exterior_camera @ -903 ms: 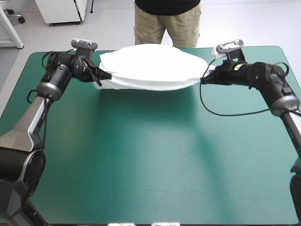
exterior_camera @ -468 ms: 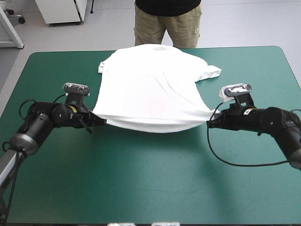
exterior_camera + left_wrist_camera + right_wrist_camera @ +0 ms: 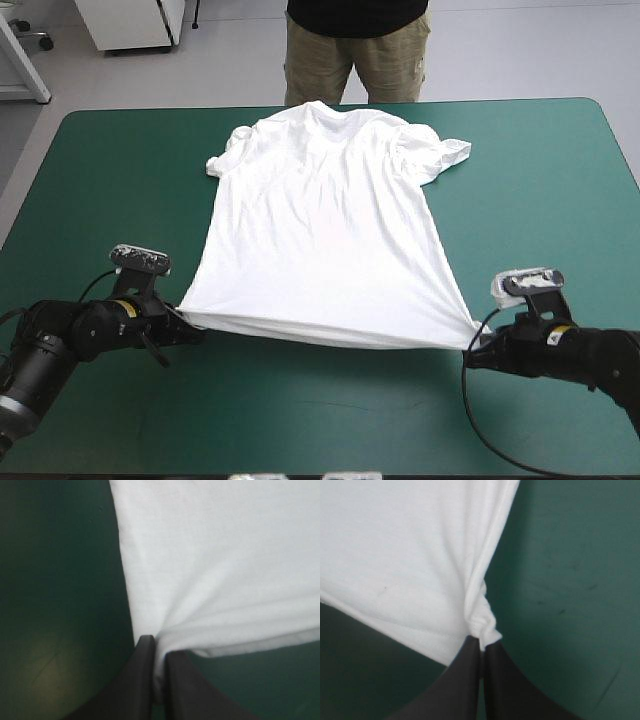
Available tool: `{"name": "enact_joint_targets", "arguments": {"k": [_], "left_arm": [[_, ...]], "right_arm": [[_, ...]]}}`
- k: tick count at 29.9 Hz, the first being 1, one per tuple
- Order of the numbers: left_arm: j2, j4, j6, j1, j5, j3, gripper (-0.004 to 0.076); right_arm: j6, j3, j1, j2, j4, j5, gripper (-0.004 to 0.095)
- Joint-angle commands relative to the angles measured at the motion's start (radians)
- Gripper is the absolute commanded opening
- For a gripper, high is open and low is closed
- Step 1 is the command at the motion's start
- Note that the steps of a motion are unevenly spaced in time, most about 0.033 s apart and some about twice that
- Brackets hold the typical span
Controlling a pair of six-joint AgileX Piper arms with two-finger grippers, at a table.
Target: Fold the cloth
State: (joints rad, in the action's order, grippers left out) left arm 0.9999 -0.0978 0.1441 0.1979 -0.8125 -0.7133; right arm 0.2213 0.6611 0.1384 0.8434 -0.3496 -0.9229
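**A:** The T-shirt (image 3: 325, 230) lies spread on the teal-green table (image 3: 540, 200), collar toward the far edge and hem toward the near one. No fold in it yet, by my reading. This looks like the laying-out stage.

**B:** Agreed. The left jaws are clamped on the left hem corner and the right jaws on the right one. The black fins are all but together, with cloth bunched between them.

**A:** Look at that fabric! It's thin, soft white knit, drawn taut along the stitched hem, with ridges fanning out from each pinch.

**B:** The body narrows toward the shoulders. One sleeve (image 3: 447, 152) pokes out toward the table's right edge, and the other sleeve (image 3: 224, 160) is rumpled. I'd say they want smoothing, and every fold lies ahead.
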Motion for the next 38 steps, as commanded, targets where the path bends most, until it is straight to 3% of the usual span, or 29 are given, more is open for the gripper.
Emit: {"name": "enact_joint_targets", "arguments": {"k": [1,6,12,20,23,27,29,30,34,38], "left_arm": [[-0.046,-0.018,0.032,0.002,-0.009,0.024,-0.0009],[-0.046,-0.095,0.084,0.002,-0.001,0.112,-0.0009],[-0.046,-0.175,0.123,0.002,0.058,0.145,-0.0009],[-0.026,-0.180,0.123,0.002,0.024,0.146,-0.0002],[-0.016,-0.182,0.148,0.002,0.001,0.146,0.0099],[-0.016,-0.238,0.167,0.002,-0.014,0.146,0.0428],[-0.016,-0.315,0.185,0.002,-0.014,0.146,0.0543],[-0.016,-0.366,0.213,0.002,-0.014,0.144,0.0575],[-0.016,-0.402,0.234,-0.001,0.032,0.081,0.0578],[0.031,-0.208,0.032,-0.005,0.170,-0.039,0.0578]], "right_arm": [[-0.071,-0.010,-0.007,-0.103,0.023,-0.060,-0.0010],[-0.120,-0.066,-0.007,-0.199,0.030,-0.129,-0.0011],[-0.123,-0.103,-0.007,-0.165,0.056,-0.065,-0.0011],[-0.048,-0.115,-0.007,-0.067,0.026,-0.038,0.0006],[-0.043,-0.115,-0.007,-0.067,0.024,-0.033,0.0127],[-0.035,-0.115,-0.007,-0.068,-0.002,-0.033,0.0424],[-0.017,-0.097,-0.007,-0.073,-0.009,-0.039,0.0522],[-0.013,-0.082,-0.007,-0.077,-0.009,-0.043,0.0542],[-0.013,0.048,-0.007,-0.087,-0.004,-0.043,0.0538],[-0.029,0.167,-0.007,-0.072,0.028,0.025,0.0538]]}}
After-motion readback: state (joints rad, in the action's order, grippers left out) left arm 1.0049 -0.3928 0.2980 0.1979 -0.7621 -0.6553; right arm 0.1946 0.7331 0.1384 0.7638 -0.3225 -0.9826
